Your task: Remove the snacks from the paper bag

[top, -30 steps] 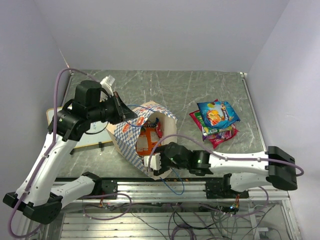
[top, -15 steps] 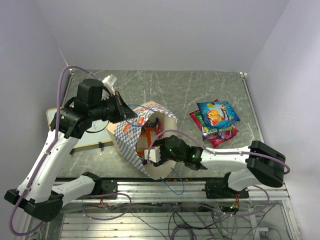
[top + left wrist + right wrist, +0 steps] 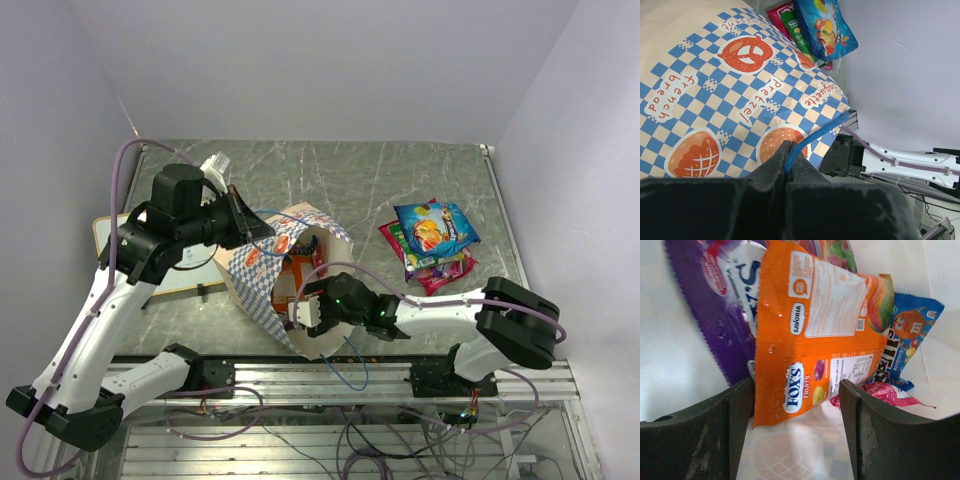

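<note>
The paper bag (image 3: 262, 255) lies on its side mid-table, its checkered side also filling the left wrist view (image 3: 730, 90). My left gripper (image 3: 236, 212) is shut on the bag's blue cord handle (image 3: 812, 137) and holds it up. My right gripper (image 3: 298, 312) is open inside the bag's mouth. In the right wrist view its jaws stand either side of an orange snack packet (image 3: 815, 330), with purple (image 3: 720, 315), blue (image 3: 910, 330) and pink (image 3: 890, 392) packets behind. A pile of snacks (image 3: 432, 243) lies on the table to the right.
A white framed board (image 3: 180, 275) lies at the table's left edge under the left arm. The second blue cord handle (image 3: 345, 370) hangs over the front edge. Grey walls close in the table on three sides.
My right gripper has pushed deeper into the bag's mouth, its arm folding in. The left gripper still holds the handle and has barely shifted.
</note>
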Motion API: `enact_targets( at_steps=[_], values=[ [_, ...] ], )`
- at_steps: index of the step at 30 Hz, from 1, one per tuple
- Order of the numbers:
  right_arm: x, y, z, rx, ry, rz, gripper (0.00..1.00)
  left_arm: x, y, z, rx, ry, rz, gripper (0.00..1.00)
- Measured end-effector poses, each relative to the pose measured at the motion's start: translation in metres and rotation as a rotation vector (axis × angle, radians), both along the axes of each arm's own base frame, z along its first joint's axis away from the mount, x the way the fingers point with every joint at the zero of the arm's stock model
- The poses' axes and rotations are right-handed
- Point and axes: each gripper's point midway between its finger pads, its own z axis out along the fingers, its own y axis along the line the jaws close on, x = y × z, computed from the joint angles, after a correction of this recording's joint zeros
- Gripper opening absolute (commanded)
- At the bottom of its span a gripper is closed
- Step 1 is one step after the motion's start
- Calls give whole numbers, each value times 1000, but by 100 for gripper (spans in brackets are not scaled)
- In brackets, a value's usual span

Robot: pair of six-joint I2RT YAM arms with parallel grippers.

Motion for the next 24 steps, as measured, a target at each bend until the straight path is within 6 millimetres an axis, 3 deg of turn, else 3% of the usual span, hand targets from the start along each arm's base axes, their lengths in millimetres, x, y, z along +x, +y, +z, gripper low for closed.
enact_targets(
  at_steps=[4, 9, 17, 24],
  values=[
    [11, 0, -8, -8, -5, -38, 69, 1, 0, -1, 8, 0, -5, 7],
    [10, 7, -12, 3, 12, -28, 70, 6, -2, 1, 32, 3, -17, 7],
    [24, 9, 1, 54, -30, -100, 55, 7, -3, 5, 26, -1, -16, 7],
    [42, 7, 15, 106, -66, -169, 55, 2, -1, 11, 10, -17, -15, 7]
  ],
)
